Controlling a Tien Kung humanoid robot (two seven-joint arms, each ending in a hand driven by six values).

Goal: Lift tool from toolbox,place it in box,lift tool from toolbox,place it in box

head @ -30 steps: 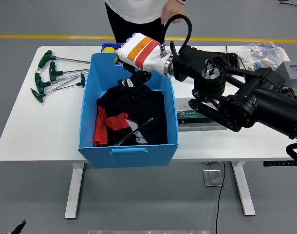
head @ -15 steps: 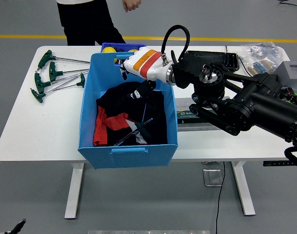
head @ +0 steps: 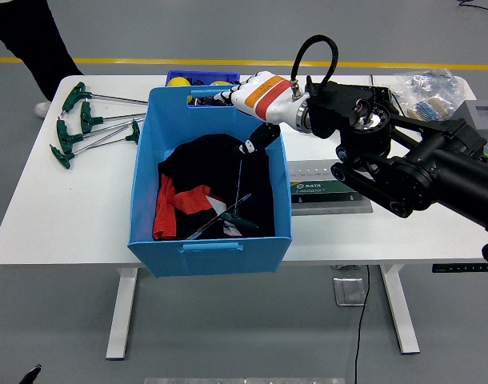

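- A green-handled T-wrench (head: 238, 210) lies in the blue box (head: 146, 172), its thin shaft running across the black and red cloth (head: 198, 190); a second shaft crosses near it, hard to separate.
- The right hand (head: 256, 104) hangs over the box's far right corner; its fingers reach out from the white casing, spread open.
- Five more T-wrenches (head: 88, 124) lie on the white table (head: 60, 220), left of the box.
- The toolbox (head: 328, 190) sits right of the box, partly covered by the arm.
- A person's dark-clothed leg (head: 32, 36) is cut off at the upper left corner.
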